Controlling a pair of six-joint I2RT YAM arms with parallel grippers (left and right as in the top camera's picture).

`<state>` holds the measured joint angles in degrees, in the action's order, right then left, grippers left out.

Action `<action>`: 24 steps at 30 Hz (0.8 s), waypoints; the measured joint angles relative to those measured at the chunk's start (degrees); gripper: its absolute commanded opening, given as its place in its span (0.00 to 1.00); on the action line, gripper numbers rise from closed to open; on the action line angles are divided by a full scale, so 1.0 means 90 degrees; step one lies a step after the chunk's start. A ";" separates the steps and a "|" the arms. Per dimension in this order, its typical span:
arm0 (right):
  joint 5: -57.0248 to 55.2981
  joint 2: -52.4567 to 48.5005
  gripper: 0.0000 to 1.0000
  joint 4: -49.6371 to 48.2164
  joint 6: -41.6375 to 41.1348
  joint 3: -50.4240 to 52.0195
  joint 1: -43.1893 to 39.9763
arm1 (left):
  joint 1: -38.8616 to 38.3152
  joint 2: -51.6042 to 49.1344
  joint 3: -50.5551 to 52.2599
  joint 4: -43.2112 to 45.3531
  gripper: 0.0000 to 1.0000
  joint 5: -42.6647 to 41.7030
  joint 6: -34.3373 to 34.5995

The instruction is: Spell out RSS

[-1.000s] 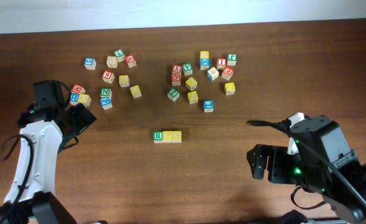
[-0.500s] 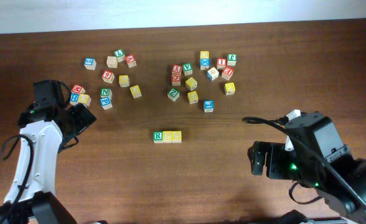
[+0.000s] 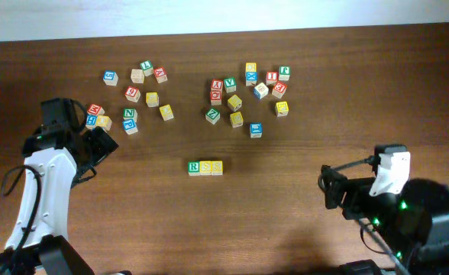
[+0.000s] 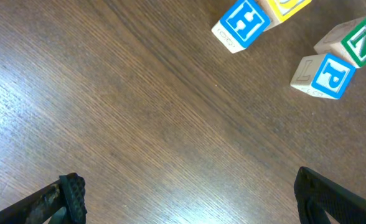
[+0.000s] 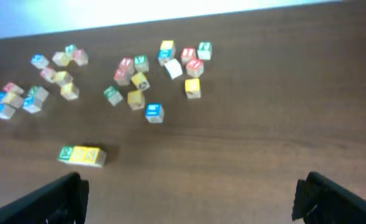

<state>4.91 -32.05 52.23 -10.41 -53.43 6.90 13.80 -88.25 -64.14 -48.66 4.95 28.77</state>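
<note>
RSS row (image 3: 205, 167): green R + 2 yellow S, touching; task looks done, nil left. L hand (image 4: 189, 186), R hand (image 5: 192, 186): released, empty, well apart from row.

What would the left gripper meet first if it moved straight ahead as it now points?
Probably the bare table: the left gripper faces plain wood, and the blue H block sits right of its line. Depth is unclear.

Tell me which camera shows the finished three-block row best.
Overhead. The three-block row lies unobstructed mid-table, green block then two yellow, faces up. The right wrist view catches it small and blurred at lower left. The left wrist view misses it entirely.
</note>
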 measured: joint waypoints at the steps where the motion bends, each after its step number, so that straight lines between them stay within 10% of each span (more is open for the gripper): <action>1: 0.0022 0.0255 0.98 -0.0262 0.0044 0.0267 -0.0092 | 0.0000 0.0000 0.0000 0.0000 0.99 0.0002 0.0000; 24: 0.0306 0.3062 0.98 -0.3808 0.0903 0.4014 -0.0187 | 0.0000 0.0000 0.0000 -0.0002 0.99 0.0002 0.0000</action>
<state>7.66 -4.49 17.96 -2.28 -17.30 5.21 13.80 -88.25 -64.14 -48.69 4.97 28.77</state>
